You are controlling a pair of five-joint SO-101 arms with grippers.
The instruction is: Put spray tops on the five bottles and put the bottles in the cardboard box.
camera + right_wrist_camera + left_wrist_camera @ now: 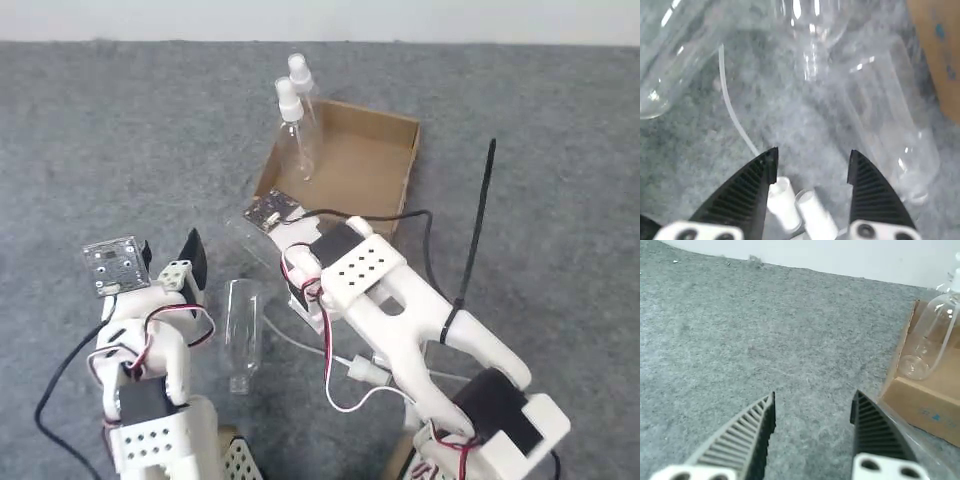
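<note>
Two capped bottles (296,120) stand upright in the upper-left corner of the cardboard box (385,165), which sits in the upper centre of the high view. They lean against its wall, I judge so that the rest of the floor stays free for those to come. A bare bottle (243,335) lies on its side on the carpet (120,140) at lower centre, its open neck pointing toward the bottom of the frame, between the two arms where either could reach it. In the right wrist view two loose spray tops (785,202) lie side by side near the bottom edge, and a thin dip tube (735,115) runs up and to the left from them. More clear bottles lie across the top and right of that frame. Their transparent bodies overlap, so I cannot say for certain how many there are, probably three. The right gripper (812,157) hangs directly over the spray tops with its jaws spread and nothing clamped, which reads to me as moving off them toward the clear bottle lying by the box. The left gripper (812,402) is also spread and empty, held low over bare carpet just left of the box's near corner. I take that as a waiting position, close enough to steady a bottle once a top is in hand. With two bottles done and three uncapped, I judge the job under halfway.
</note>
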